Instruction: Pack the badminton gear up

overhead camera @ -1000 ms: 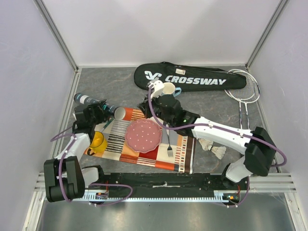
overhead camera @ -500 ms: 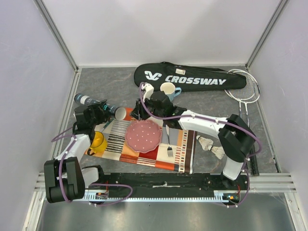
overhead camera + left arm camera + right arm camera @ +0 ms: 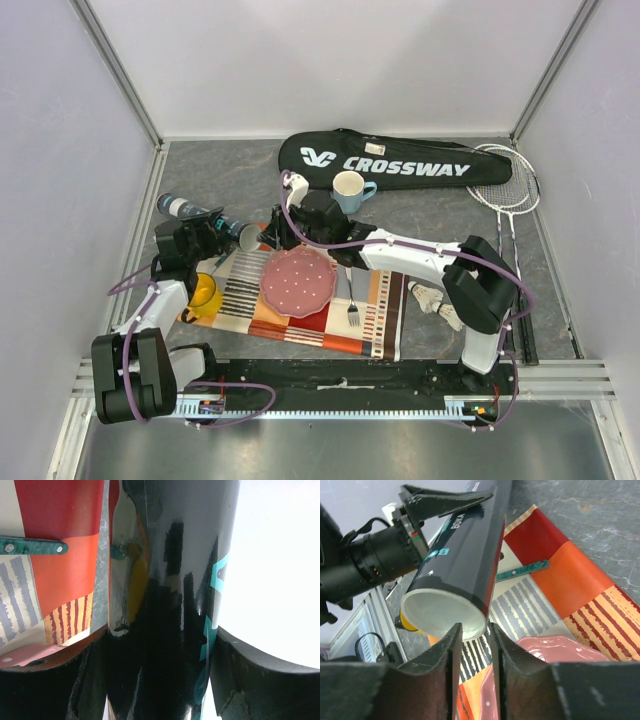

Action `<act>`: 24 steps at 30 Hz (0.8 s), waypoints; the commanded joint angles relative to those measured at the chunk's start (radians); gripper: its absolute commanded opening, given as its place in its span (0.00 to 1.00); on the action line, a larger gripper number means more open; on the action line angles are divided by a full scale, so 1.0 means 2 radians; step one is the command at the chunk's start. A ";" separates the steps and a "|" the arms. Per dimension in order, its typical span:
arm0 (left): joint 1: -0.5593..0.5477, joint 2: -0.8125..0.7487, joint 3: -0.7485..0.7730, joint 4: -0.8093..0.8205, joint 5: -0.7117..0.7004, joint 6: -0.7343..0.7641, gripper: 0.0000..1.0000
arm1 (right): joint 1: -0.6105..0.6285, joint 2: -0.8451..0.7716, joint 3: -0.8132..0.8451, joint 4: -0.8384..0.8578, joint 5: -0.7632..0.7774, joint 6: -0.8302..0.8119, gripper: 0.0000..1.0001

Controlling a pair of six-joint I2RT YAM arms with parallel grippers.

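The long dark glossy tube (image 3: 462, 545) looked light, stiff, slick; the left gripper (image 3: 160, 680) clamped its middle. The right gripper (image 3: 476, 645) hovered nearly closed at its mouth, hold unclear.

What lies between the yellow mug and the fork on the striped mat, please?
The pink plate lies between the yellow mug and the fork, resting on the striped mat, as the top external view shows.

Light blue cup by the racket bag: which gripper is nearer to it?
Right. The right gripper is to the near-left of the cup, at the open end of the tube. The left gripper is farther left, clamped around the tube.
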 commanded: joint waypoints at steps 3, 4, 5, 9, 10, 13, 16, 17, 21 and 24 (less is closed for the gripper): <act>0.000 -0.007 -0.001 0.037 0.015 -0.019 0.02 | 0.002 0.012 0.028 0.005 0.043 0.010 0.31; 0.000 -0.008 -0.001 0.037 0.015 -0.020 0.02 | 0.002 0.015 0.029 0.010 0.042 0.010 0.31; 0.000 -0.008 -0.002 0.038 0.015 -0.021 0.02 | 0.003 0.017 0.033 0.009 0.042 0.010 0.31; 0.000 -0.007 -0.001 0.039 0.014 -0.021 0.02 | 0.006 0.024 0.036 0.011 0.045 0.013 0.28; 0.000 -0.006 0.000 0.038 0.014 -0.021 0.02 | 0.007 0.024 0.038 0.013 0.046 0.013 0.27; 0.000 -0.003 0.001 0.042 0.013 -0.021 0.02 | 0.012 0.027 0.045 0.004 0.062 0.007 0.24; -0.002 -0.001 0.000 0.045 0.011 -0.022 0.02 | 0.017 0.025 0.045 0.002 0.077 0.007 0.15; -0.002 -0.001 0.000 0.045 0.011 -0.022 0.02 | 0.019 0.024 0.045 0.000 0.087 0.009 0.08; -0.001 -0.009 -0.006 0.044 -0.016 -0.027 0.02 | 0.036 0.008 0.047 -0.036 0.166 0.011 0.00; -0.001 -0.012 -0.009 0.045 -0.046 -0.026 0.02 | 0.058 -0.019 0.032 -0.066 0.264 0.019 0.00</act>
